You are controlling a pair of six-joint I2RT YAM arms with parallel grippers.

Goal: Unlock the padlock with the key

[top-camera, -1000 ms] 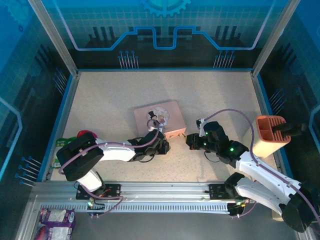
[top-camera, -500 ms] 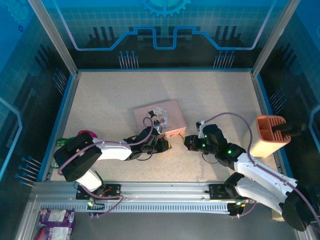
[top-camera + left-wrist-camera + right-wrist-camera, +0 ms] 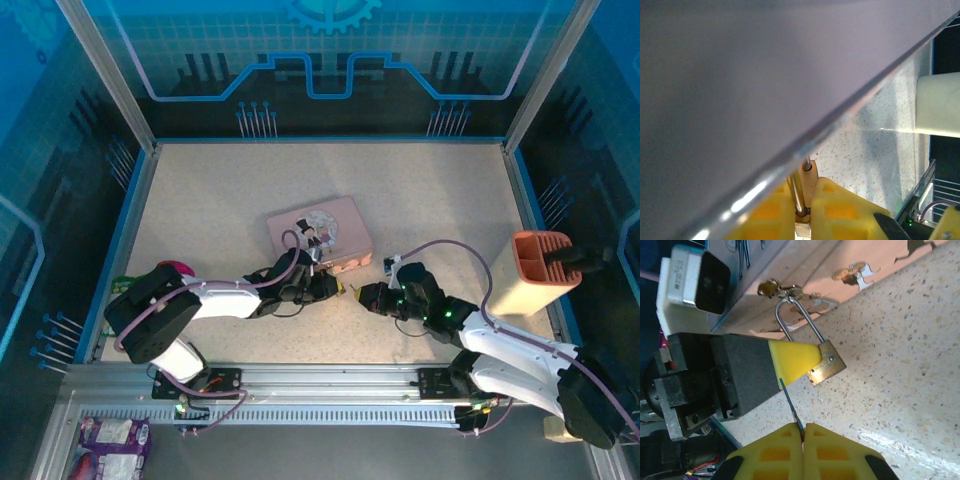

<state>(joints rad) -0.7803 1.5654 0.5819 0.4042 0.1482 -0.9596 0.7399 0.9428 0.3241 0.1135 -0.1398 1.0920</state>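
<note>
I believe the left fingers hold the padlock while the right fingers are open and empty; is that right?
Not quite: the right wrist view shows the right fingers shut on the key. The left fingers do hold the padlock.

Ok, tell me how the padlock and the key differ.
The padlock is a brass block with a silver shackle; the key is a thin dark blade. The left gripper clamps the padlock, whose shackle hooks the pink tin's latch; the right gripper pinches the key, free of the tin. Both are small, metal and gripped.
</note>
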